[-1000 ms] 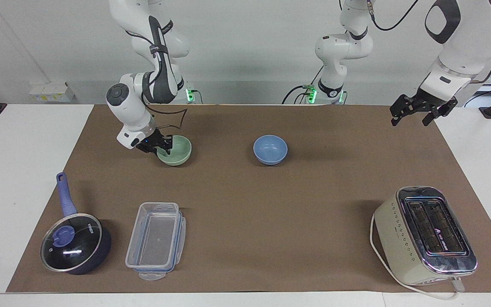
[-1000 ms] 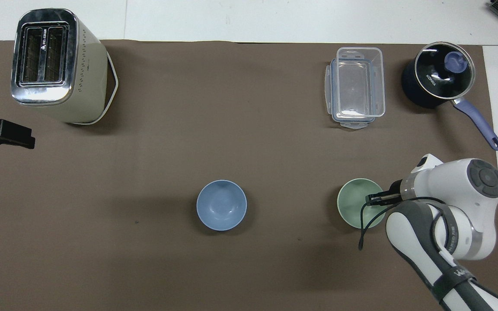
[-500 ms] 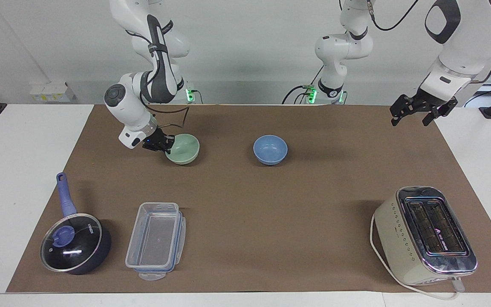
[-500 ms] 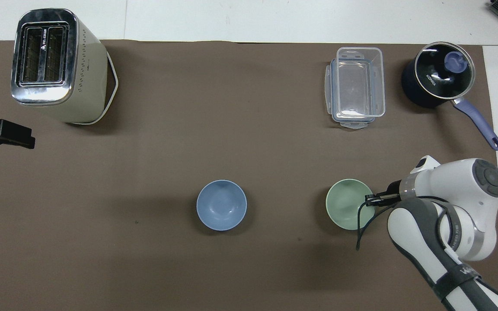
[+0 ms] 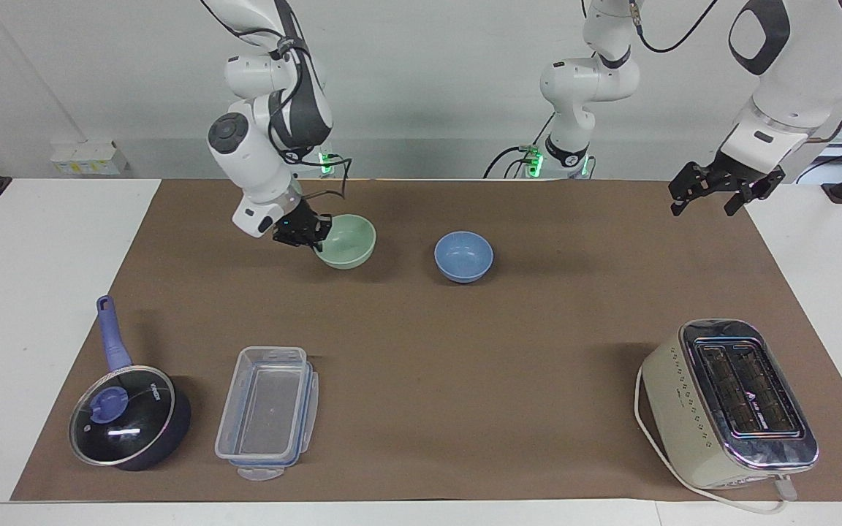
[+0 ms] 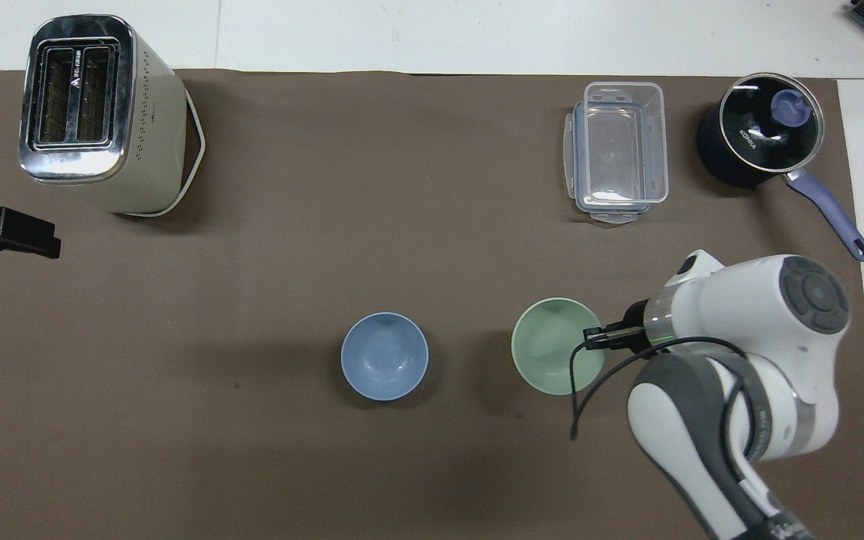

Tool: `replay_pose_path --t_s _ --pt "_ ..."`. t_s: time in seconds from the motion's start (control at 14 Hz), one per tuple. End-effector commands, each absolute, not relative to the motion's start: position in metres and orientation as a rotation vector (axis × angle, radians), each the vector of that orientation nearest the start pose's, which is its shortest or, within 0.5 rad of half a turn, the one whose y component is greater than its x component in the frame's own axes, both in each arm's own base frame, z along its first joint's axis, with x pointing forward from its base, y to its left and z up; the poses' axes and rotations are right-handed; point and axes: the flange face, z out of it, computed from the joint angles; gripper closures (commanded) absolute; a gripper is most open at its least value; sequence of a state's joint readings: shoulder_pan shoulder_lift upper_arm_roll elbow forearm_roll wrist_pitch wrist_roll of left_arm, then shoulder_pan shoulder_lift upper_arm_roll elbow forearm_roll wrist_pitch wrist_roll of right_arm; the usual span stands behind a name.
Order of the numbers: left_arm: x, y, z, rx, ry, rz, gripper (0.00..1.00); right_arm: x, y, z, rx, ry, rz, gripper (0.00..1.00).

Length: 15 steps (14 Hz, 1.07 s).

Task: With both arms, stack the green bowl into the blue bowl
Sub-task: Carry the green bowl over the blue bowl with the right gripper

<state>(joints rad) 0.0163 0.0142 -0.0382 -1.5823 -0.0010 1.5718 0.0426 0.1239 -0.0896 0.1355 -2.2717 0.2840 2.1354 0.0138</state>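
The pale mint-green bowl (image 5: pixel 349 241) (image 6: pixel 548 346) hangs a little above the brown mat, tilted slightly, beside the blue bowl and toward the right arm's end. My right gripper (image 5: pixel 316 235) (image 6: pixel 591 337) is shut on the green bowl's rim on the side away from the blue bowl. The blue bowl (image 5: pixel 463 256) (image 6: pixel 384 356) stands upright and empty on the mat, about a bowl's width from the green one. My left gripper (image 5: pixel 706 203) (image 6: pixel 8 232) waits open and empty, raised over the mat's edge at the left arm's end.
A cream toaster (image 5: pixel 728 402) (image 6: pixel 94 112) stands far from the robots at the left arm's end. A clear plastic container (image 5: pixel 267 409) (image 6: pixel 619 150) and a dark lidded pan with a blue handle (image 5: pixel 129 416) (image 6: pixel 762 139) stand far from the robots at the right arm's end.
My right gripper has lifted the green bowl off the mat and carried it toward the blue bowl. The left arm and the blue bowl have not moved.
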Motion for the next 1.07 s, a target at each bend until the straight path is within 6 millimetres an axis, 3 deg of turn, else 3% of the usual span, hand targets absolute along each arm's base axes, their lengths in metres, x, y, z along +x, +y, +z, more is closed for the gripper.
replay_pose_path --t_s 0.0,0.14,0.21,0.36,0.71,1.0 --pt "0.558 -0.010 0.614 -3.127 0.106 0.058 0.00 0.475 0.202 0.407 -2.912 -0.018 0.113 1.00" --pt "0.558 -0.010 0.614 -3.127 0.105 0.055 0.00 0.461 0.246 0.416 -2.921 0.007 0.113 1.00" --pt "0.558 -0.010 0.614 -3.127 0.106 0.058 0.00 0.456 0.256 0.417 -2.926 0.010 0.117 1.00" --pt "0.558 -0.010 0.614 -3.127 0.105 0.055 0.00 0.443 0.292 0.407 -2.929 0.010 0.112 1.00" --pt "0.558 -0.010 0.614 -3.127 0.106 0.058 0.00 0.444 0.352 0.382 -2.940 0.055 0.095 1.00" --pt "0.558 -0.010 0.614 -3.127 0.105 0.055 0.00 0.464 0.355 0.365 -2.927 0.089 0.047 1.00"
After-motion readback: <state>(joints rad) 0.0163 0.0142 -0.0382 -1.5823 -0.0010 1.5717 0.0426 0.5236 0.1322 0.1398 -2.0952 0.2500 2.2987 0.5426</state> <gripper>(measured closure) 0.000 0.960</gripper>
